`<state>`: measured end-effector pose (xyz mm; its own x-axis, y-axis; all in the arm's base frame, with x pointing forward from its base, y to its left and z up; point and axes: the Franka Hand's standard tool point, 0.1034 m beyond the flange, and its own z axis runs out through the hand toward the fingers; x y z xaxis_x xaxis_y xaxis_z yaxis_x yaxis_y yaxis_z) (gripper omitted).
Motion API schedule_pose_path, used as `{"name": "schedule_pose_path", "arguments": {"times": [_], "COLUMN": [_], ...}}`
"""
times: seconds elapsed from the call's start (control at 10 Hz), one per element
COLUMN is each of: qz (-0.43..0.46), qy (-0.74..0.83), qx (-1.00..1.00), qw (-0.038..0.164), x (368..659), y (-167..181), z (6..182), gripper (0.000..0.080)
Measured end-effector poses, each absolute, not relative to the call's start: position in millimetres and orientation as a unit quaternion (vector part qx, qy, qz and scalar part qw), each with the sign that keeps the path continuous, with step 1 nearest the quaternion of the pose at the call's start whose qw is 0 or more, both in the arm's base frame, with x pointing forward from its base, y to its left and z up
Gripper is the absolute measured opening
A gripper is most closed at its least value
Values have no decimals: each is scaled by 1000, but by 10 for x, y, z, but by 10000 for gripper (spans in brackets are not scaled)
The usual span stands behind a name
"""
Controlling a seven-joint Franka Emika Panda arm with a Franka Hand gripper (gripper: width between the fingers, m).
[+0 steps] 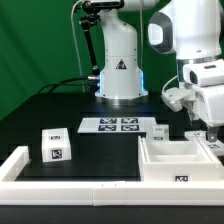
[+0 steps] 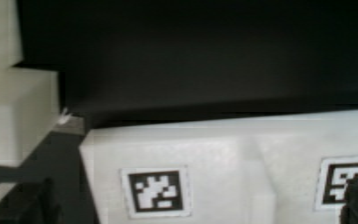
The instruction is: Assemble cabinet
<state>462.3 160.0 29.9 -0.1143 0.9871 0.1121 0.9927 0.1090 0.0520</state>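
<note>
The cabinet body [image 1: 178, 160], a large open white box with a tag on its front, lies at the exterior view's right. One small white tagged block [image 1: 57, 145] stands at the left, and another [image 1: 160, 130] lies behind the body. My gripper [image 1: 205, 133] hangs over a separate tagged white piece, just beyond the body's far right corner. In the wrist view a white surface with two tags [image 2: 247, 170] fills the space under my gripper [image 2: 194, 215]. A plain white block [image 2: 16, 105] lies beside it. Two dark fingers show at the edges, so the jaws look wide apart and empty.
The marker board [image 1: 113, 124] lies flat mid-table. A long low white rail [image 1: 40, 172] runs along the front and turns at the left. The robot base [image 1: 118, 65] stands behind the board, against a green backdrop.
</note>
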Motion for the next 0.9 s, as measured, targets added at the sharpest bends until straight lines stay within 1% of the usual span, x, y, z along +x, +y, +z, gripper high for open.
{"name": "schedule_pose_path", "arguments": {"times": [0.5,0.6,0.7,0.9], "qz": [-49,-48,-47,-46], "qy": [-729,-728,-726,-723], "qx": [-682,-683,-685,-688], "qw": [36,38,40,42], "x": [4479,4462,4450,4431], "y": [1645,1652,1660,1683], "z": [173,148,135,119], "gripper": [797,663,663,389]}}
